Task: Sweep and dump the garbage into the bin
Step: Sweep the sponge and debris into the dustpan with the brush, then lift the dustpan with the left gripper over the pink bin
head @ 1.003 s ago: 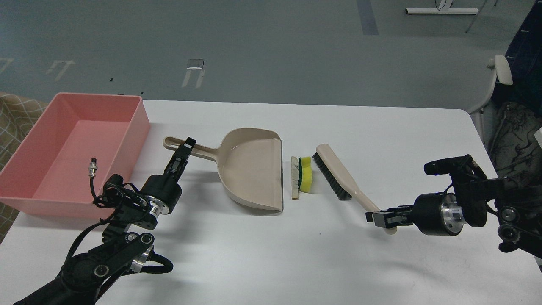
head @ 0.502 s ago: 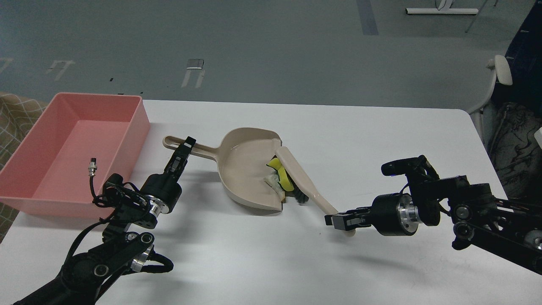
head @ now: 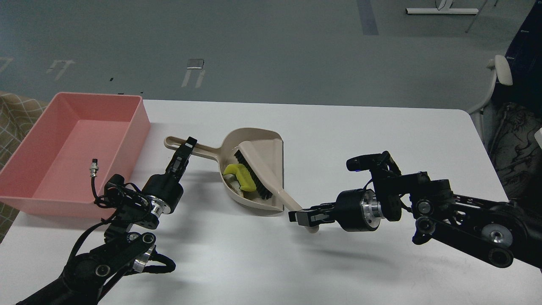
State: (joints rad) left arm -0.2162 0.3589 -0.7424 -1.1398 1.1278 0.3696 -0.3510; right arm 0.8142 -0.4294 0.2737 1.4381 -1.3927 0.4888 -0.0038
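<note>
The yellow sponge [head: 242, 176] lies inside the beige dustpan [head: 271, 152], pushed against its back wall, with the whitish scrap [head: 234, 185] just below it, partly hidden. The beige brush [head: 262, 178] lies across the pan, its black bristles against the sponge. My right gripper [head: 305, 217] is shut on the brush handle, just off the pan's front lip. My left gripper [head: 186, 148] is shut on the dustpan handle [head: 199, 149]. The pink bin [head: 63, 148] stands at the table's left edge, with nothing in it.
The white table [head: 360, 135] carries the bin, the dustpan and both arms. A chair [head: 499, 84] stands beyond the table's right edge. A patterned surface [head: 17, 114] shows behind the bin on the left.
My right gripper has moved left with the brush, sweeping the sponge and scrap from the table into the dustpan and up to its back wall. The left arm has hardly moved.
</note>
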